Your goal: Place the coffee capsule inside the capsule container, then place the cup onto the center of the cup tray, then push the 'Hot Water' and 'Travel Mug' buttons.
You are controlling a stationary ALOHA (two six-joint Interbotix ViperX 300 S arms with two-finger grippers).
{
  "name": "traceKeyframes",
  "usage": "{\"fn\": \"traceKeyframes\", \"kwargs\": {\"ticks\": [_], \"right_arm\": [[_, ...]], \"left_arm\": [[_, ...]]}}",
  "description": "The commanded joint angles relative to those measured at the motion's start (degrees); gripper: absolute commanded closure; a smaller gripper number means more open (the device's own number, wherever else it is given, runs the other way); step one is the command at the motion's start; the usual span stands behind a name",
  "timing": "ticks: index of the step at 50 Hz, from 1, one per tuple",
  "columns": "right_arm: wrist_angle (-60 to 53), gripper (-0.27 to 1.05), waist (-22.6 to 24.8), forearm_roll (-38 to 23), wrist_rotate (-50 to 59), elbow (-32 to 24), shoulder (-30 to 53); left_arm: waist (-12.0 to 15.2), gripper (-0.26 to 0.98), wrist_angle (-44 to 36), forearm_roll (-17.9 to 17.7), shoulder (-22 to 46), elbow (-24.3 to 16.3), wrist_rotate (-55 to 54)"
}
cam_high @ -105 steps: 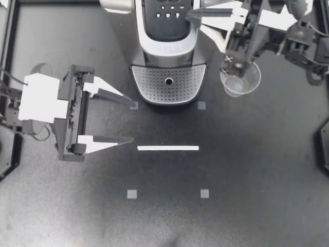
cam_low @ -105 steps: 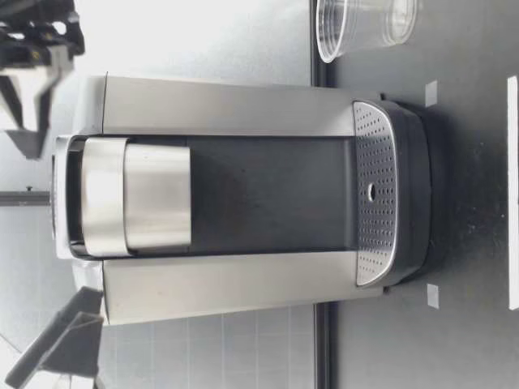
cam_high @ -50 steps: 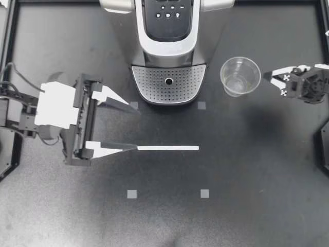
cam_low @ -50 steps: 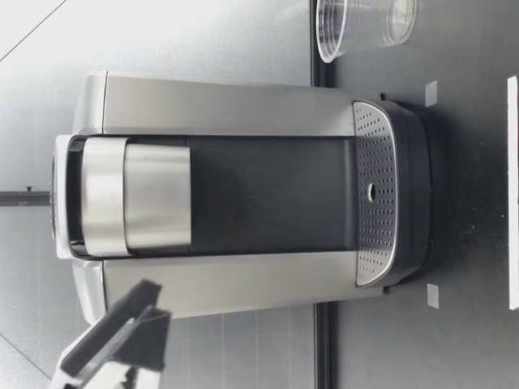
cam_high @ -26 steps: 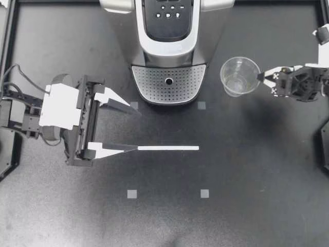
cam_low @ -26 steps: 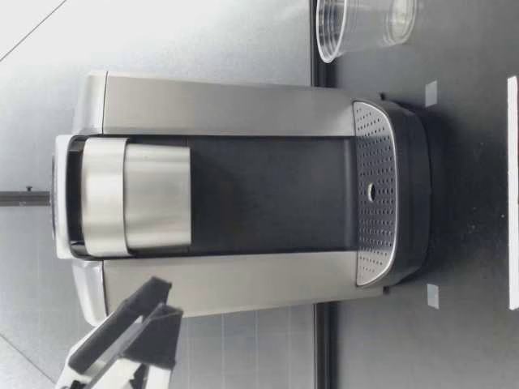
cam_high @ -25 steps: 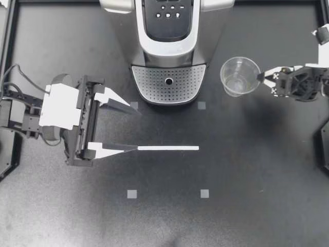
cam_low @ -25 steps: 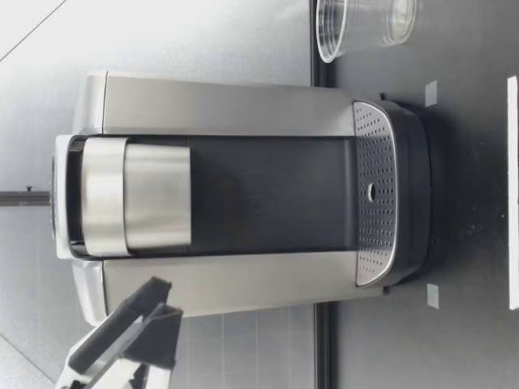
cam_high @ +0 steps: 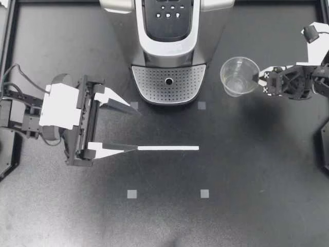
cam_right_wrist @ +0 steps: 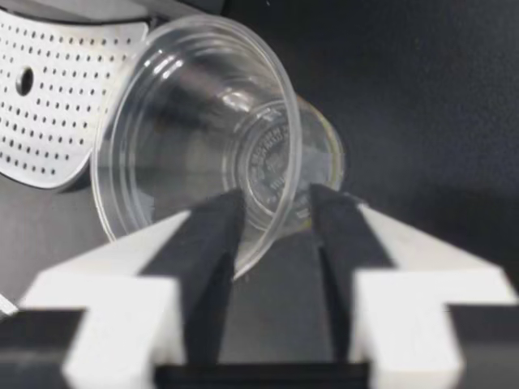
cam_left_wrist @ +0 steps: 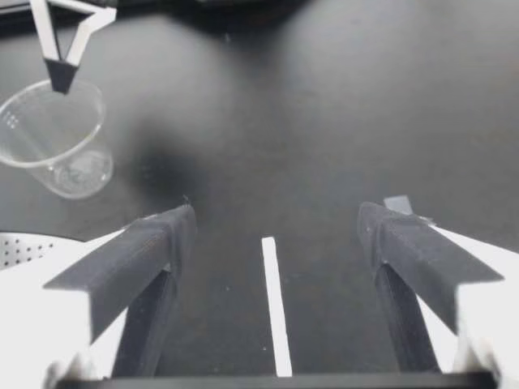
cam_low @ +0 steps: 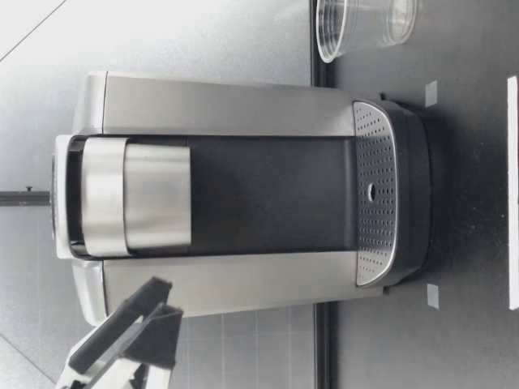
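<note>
My right gripper is open around the wall of the cup. The cup stands beside the tray. I should squeeze softly so it won't crush or slip. My left gripper is wide open.

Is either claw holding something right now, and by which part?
Nothing yet. The right gripper, open, straddles the rim of the cup; the left gripper is open and empty.

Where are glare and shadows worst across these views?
Top view: the white panels on my left gripper and my right gripper blow out. Low view: the bright backdrop behind the coffee machine washes out. Left wrist view: a soft dark shadow lies on the table beside the cup. Right wrist view: highlights streak the clear cup wall.
</note>
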Motion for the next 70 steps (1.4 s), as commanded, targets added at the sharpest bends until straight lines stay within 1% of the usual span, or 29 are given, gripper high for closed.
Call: {"fn": "traceKeyframes", "kwargs": {"ticks": [1,13,23,30,35,40,45,56,70], "right_arm": [[0.44,0.42,-0.44,-0.09,0.00,-1.23,-0.97],[0.97,0.61,-0.35,-0.09,0.35,-1.32,-4.13],[1.41,0.70,0.97,0.09,2.11,-1.32,-6.86],[0.09,0.70,3.43,0.09,6.68,-1.49,-7.21],[-2.64,0.70,6.15,0.09,9.49,-1.85,-6.50],[-5.54,0.70,8.79,0.00,11.78,-2.72,-4.57],[-7.82,0.70,10.37,0.09,13.36,-4.04,-1.85],[-10.81,0.70,11.25,-0.09,14.06,-9.14,5.01],[-11.25,0.70,11.16,-0.26,13.97,-15.21,11.43]], "left_arm": [[0.00,-0.03,-0.44,-0.09,-0.44,-0.62,0.00],[0.00,-0.03,-0.44,-0.09,-0.44,-0.44,0.00],[0.00,-0.03,-0.44,0.00,-0.44,-0.35,0.00],[0.00,-0.03,-0.53,-0.09,-0.44,-0.35,0.00],[0.00,-0.03,-0.44,-0.09,-0.44,-0.44,0.00],[0.00,-0.03,-0.44,-0.09,-0.44,-0.35,0.00],[0.00,-0.03,-0.53,-0.09,-0.44,-0.35,0.00],[0.00,-0.03,-0.44,-0.18,-0.44,-0.18,-0.09],[0.00,-0.03,-0.44,-0.35,-0.44,0.00,-0.09]]}}
